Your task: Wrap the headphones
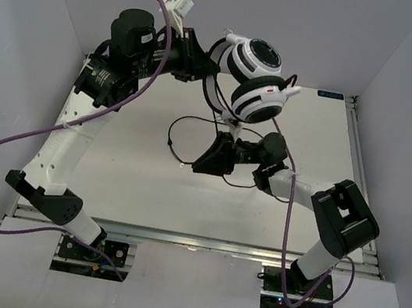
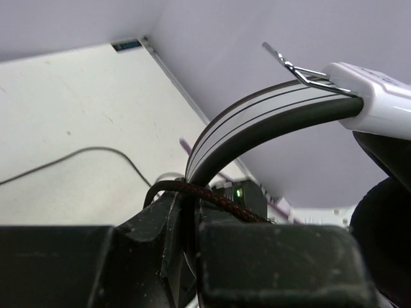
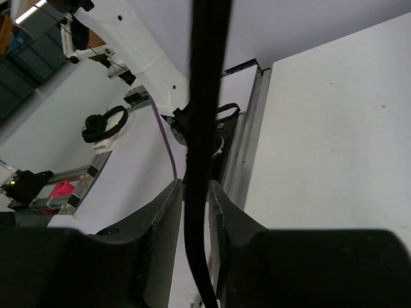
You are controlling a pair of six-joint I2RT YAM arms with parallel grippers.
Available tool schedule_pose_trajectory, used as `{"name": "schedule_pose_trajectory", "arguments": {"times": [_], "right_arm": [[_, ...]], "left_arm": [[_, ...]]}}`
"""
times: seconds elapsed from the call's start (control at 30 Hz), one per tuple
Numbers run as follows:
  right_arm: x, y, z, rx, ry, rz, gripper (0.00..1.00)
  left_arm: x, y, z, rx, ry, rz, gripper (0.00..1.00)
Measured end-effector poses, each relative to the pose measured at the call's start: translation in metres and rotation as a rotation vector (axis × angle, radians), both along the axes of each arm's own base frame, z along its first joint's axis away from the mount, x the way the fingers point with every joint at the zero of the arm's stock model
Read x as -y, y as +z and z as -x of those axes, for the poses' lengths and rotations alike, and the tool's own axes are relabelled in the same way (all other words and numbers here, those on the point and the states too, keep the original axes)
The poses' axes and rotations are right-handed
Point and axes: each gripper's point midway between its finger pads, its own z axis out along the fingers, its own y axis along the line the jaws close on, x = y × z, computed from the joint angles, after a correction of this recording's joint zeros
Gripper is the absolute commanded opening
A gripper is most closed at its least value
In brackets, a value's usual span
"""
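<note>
left hand [image 2: 191, 210] is clamped on the headband [image 2: 257, 122] of the headphones [image 1: 254, 79] up high, and the cable [image 3: 205, 96] runs down between the fingers of the right hand [image 3: 194, 192], can't tell if it's pinching

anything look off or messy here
Nothing damaged. The cable hangs unwrapped, sprawling in a loose loop over the table, while the left end effector holds the headphones aloft by the headband.

The blurred cable [image 3: 205, 77], cut off above, perhaps touches the right claw [image 3: 194, 190].
</note>
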Motion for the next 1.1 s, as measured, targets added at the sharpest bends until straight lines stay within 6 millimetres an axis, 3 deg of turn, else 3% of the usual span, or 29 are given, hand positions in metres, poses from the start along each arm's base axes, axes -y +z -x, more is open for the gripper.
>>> {"name": "schedule_pose_trajectory", "arguments": {"times": [0.1, 0.23, 0.33, 0.4, 0.47, 0.57, 0.73, 0.83, 0.97, 1.1], "right_arm": [[0.003, 0.002, 0.017, -0.009, 0.021, -0.01, 0.22], [0.007, 0.006, 0.03, 0.026, 0.025, -0.034, 0.08], [0.016, 0.006, 0.045, 0.084, 0.027, -0.054, 0.08], [0.024, 0.009, 0.048, 0.13, 0.002, -0.069, 0.08], [0.034, 0.016, 0.033, 0.174, -0.07, -0.085, 0.08], [0.059, 0.025, -0.018, 0.205, -0.267, -0.095, 0.08], [0.093, 0.043, -0.099, 0.218, -0.521, -0.091, 0.08], [0.091, 0.077, -0.137, 0.278, -0.586, -0.121, 0.08], [0.093, 0.103, -0.161, 0.338, -0.639, -0.15, 0.08], [0.104, 0.104, -0.172, 0.347, -0.68, -0.147, 0.08]], "left_arm": [[-0.012, 0.02, -0.009, 0.012, 0.085, 0.035, 0.0], [-0.025, 0.03, -0.026, 0.002, 0.171, 0.054, 0.0], [-0.043, 0.033, -0.045, -0.002, 0.228, 0.054, 0.0], [-0.066, 0.028, -0.058, -0.024, 0.271, 0.056, 0.0], [-0.086, 0.014, -0.067, -0.071, 0.315, 0.054, 0.0], [-0.094, -0.017, -0.072, -0.164, 0.312, 0.055, 0.0], [-0.061, -0.102, -0.041, -0.387, 0.149, 0.013, 0.0], [-0.036, -0.154, -0.008, -0.525, 0.033, -0.038, 0.0], [-0.015, -0.199, 0.031, -0.638, -0.088, -0.1, 0.0], [-0.019, -0.217, 0.054, -0.673, -0.114, -0.147, 0.0]]}}
